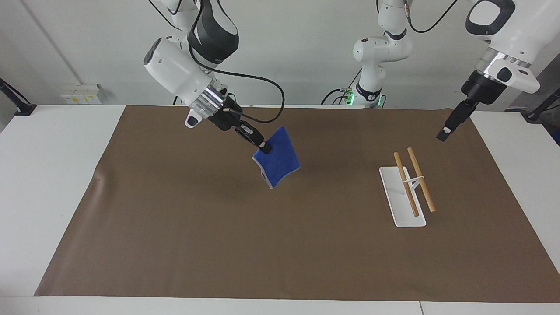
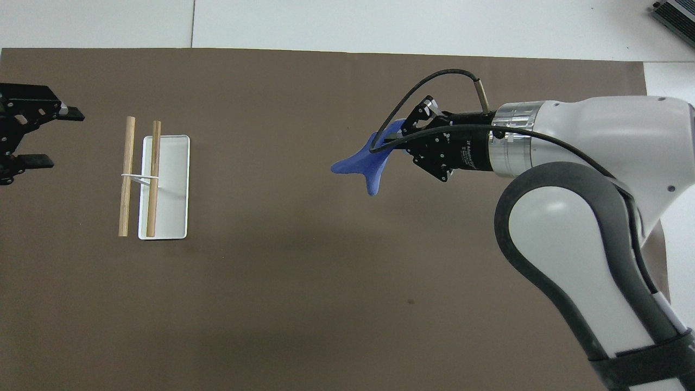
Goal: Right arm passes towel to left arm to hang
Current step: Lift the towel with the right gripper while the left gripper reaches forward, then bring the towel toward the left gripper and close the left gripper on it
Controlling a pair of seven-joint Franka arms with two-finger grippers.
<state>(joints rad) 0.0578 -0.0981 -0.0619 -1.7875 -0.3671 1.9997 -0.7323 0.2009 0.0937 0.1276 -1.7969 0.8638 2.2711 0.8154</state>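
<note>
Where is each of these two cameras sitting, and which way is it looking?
Facing view: high across the table, looking at both arms; right gripper holds the towel, left gripper hangs open.
Overhead view: above the robots, looking steeply down; right arm shows.
Shared: towel, both grippers, rack, brown mat.

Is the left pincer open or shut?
Open: in the overhead view the left pincer shows two fingers clearly apart, with nothing between them.

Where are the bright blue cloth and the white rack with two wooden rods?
bright blue cloth (image 1: 277, 162), facing view, middle of its hanging face.
white rack with two wooden rods (image 2: 172, 187), overhead view, bare base plate.
</note>
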